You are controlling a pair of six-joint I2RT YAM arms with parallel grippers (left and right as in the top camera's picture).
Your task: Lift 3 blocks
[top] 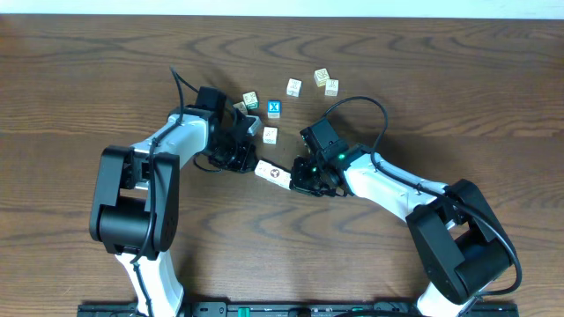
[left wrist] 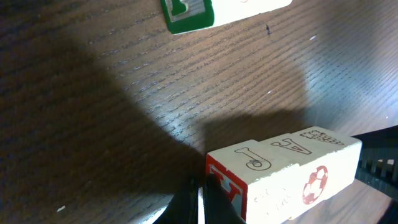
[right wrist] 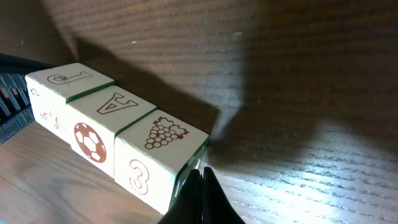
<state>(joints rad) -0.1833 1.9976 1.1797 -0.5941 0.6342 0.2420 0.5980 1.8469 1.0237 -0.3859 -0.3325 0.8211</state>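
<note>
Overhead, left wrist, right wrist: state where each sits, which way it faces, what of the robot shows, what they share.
Overhead: above the table, looking straight down; both arms show, left gripper and right gripper at the ends of the row of three blocks.
Left wrist: on the left arm, facing the row's J end; its shut fingers show.
Right wrist: on the right arm, facing the grape end; its shut fingers show.
Shared: all three see the row.

A blue X cube [top: 274, 108] and green-faced cube [top: 251, 99] lie close on the wooden table [top: 458, 97].
</note>
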